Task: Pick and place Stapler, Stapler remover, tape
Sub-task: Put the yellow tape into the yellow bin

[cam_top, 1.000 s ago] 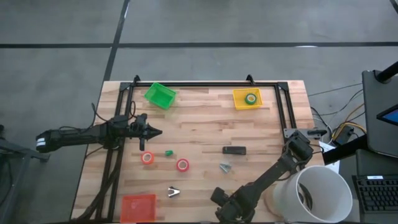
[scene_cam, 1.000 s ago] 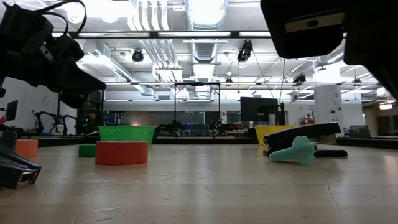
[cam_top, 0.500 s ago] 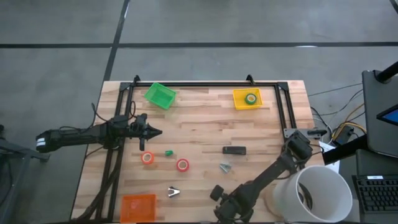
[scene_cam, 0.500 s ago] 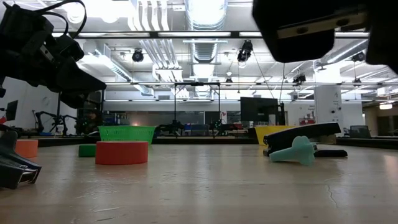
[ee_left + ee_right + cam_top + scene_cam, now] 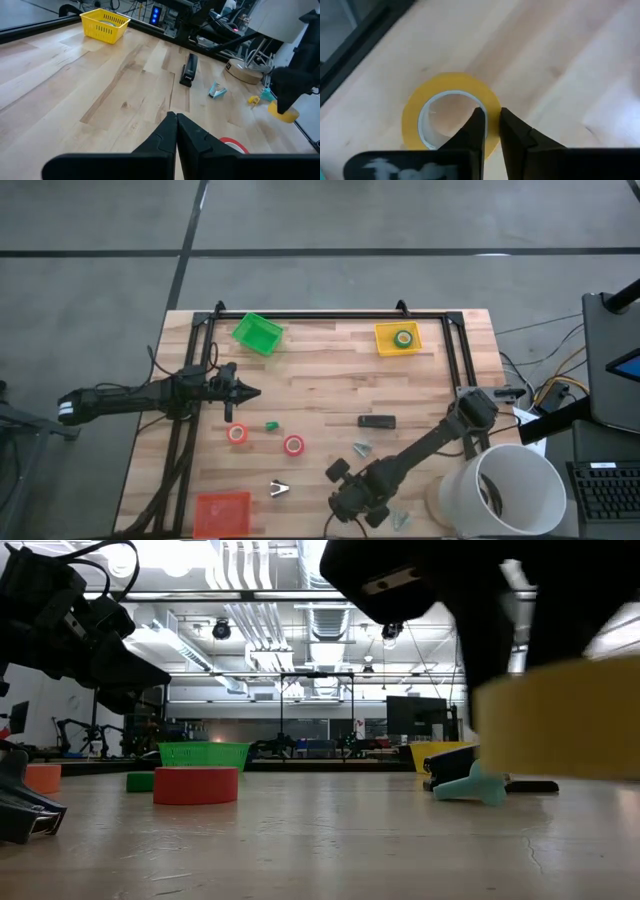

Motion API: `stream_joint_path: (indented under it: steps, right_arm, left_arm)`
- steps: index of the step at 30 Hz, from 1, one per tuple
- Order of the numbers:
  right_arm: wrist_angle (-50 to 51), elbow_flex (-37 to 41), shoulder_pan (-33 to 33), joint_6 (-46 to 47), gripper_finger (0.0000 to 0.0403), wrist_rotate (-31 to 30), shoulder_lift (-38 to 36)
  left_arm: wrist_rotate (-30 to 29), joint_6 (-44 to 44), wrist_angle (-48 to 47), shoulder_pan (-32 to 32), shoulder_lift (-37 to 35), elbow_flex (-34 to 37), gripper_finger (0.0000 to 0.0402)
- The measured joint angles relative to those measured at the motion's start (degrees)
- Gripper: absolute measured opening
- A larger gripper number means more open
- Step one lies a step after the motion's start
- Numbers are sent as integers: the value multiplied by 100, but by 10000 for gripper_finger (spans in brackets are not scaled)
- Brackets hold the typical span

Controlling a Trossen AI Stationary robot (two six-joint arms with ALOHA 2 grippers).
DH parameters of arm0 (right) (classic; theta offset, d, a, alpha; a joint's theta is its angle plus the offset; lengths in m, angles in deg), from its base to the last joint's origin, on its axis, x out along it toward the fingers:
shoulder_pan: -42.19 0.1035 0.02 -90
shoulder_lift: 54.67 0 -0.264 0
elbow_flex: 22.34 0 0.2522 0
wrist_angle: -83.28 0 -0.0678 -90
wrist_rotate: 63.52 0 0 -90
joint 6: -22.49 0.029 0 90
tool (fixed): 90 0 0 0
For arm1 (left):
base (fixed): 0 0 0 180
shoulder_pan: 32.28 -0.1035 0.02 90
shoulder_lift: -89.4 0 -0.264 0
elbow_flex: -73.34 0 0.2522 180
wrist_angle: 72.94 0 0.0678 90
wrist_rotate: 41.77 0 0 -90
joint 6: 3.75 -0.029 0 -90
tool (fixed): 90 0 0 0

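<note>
My right gripper is over the table's near middle, shut on a yellow tape roll that also shows in the low view. The black stapler lies flat on the table at centre right. A teal stapler remover lies just nearer than it. A red tape roll and an orange one lie flat left of centre. My left gripper hangs shut and empty over the table's left middle. My right gripper holds the yellow roll by its ring wall. One finger is inside the hole and the other is outside. The fingers come from above, pointing down. The roll hangs about level below them, clear of the table.
A green bin and a yellow bin holding a green roll stand at the far edge. A red bin sits at the near left and a white bucket at the near right. A white remover and a small green piece also lie about.
My right gripper has moved from the table's near edge toward the left and far side. The yellow tape roll, unseen in the low view before, now hangs there below the gripper, lifted clear of the table.
</note>
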Motion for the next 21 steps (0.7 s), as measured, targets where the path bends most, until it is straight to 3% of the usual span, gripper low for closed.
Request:
stream_joint_path:
  steps: [21]
  right_arm:
    - [889, 263, -2198, 1219, 33, -200, -1346]
  left_arm:
    - [0, 0, -3, -1, 10, 0, 12]
